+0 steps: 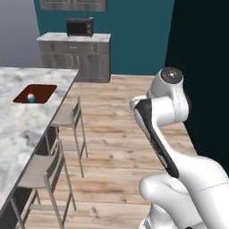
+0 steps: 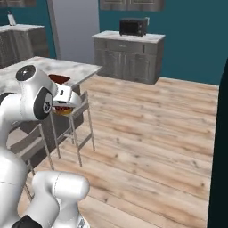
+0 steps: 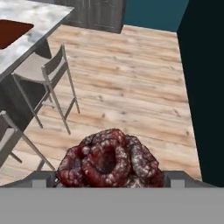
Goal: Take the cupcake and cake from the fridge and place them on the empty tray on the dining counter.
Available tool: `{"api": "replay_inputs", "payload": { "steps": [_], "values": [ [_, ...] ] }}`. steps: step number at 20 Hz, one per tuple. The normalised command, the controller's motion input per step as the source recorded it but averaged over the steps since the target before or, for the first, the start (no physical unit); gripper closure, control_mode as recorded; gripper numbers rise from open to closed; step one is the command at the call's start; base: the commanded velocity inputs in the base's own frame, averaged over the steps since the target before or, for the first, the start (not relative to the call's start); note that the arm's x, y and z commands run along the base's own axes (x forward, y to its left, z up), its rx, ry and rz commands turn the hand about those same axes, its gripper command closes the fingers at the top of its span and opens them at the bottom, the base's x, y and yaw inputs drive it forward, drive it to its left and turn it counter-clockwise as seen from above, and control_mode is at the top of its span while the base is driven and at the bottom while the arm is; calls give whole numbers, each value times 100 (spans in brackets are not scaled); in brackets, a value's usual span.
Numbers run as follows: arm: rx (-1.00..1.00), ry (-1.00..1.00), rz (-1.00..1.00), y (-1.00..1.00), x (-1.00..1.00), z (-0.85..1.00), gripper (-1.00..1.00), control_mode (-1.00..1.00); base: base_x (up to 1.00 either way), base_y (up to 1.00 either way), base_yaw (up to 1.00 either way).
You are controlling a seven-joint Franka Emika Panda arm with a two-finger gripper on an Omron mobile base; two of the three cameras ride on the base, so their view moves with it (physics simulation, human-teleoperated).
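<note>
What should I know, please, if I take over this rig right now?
Tool: shut on the cake, carried over the wood floor beside the stools.
Cupcake: already on the tray, toward its near left corner.
Tray: on the dining counter, near its far end.
Done: cupcake placed; cake picked up.
Left: bring the cake over the counter and set it on the free part of the tray, beside the cupcake, then release.
</note>
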Motion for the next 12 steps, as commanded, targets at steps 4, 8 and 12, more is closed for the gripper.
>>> {"api": "replay_inputs", "payload": {
  "steps": [4,8,12],
  "values": [
    [0,0,0,0,0,0,100,100,100,-44,34],
    [0,0,0,0,0,0,100,100,100,-41,38],
    [0,0,0,0,0,0,100,100,100,-45,40]
  ]
}}
